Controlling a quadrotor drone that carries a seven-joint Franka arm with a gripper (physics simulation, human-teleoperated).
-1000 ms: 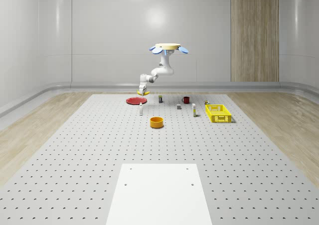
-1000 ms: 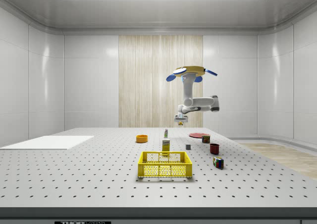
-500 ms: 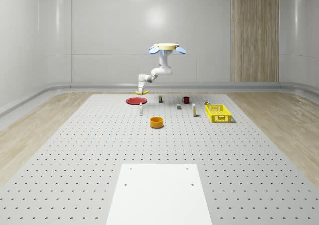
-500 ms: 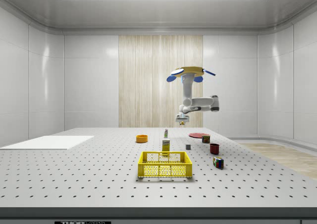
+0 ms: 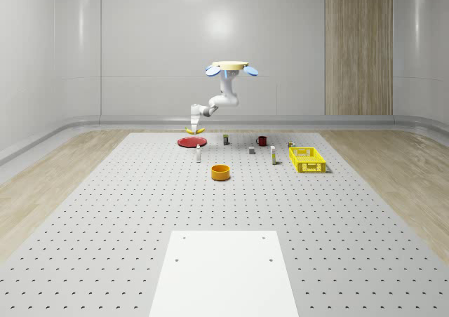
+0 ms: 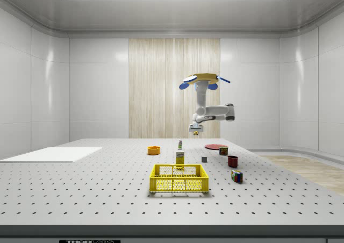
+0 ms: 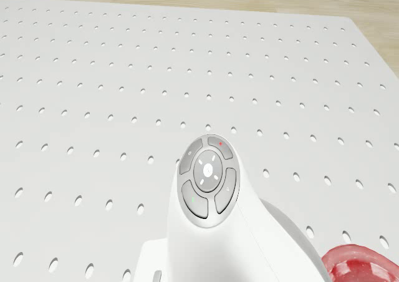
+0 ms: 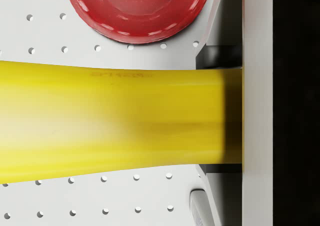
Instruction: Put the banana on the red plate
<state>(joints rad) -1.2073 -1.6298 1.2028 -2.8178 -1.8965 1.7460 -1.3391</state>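
The drone [image 5: 229, 67] hovers above the far part of the perforated table, a little to the right of the red plate [image 5: 190, 142] in the whole-scene view. Its white arm reaches down and left to my gripper [image 5: 193, 125], shut on the yellow banana [image 5: 191, 130], which hangs in the air just above the plate. In the wrist view the banana [image 8: 110, 121] lies crosswise between the fingers [image 8: 220, 56], with the red plate [image 8: 137, 8] on the table beyond it. The side view has the gripper [image 6: 196, 128] above and to the left of the plate [image 6: 215, 146].
An orange bowl [image 5: 221, 172], a yellow basket [image 5: 307, 159], a dark red mug [image 5: 262, 140] and several small bottles and cans stand on the table to the right of the plate. A white panel [image 5: 224, 271] lies at the near edge.
The drone, arm and held banana have moved toward the whole-scene view's left, bringing the banana closer over the red plate. The objects on the table have not moved.
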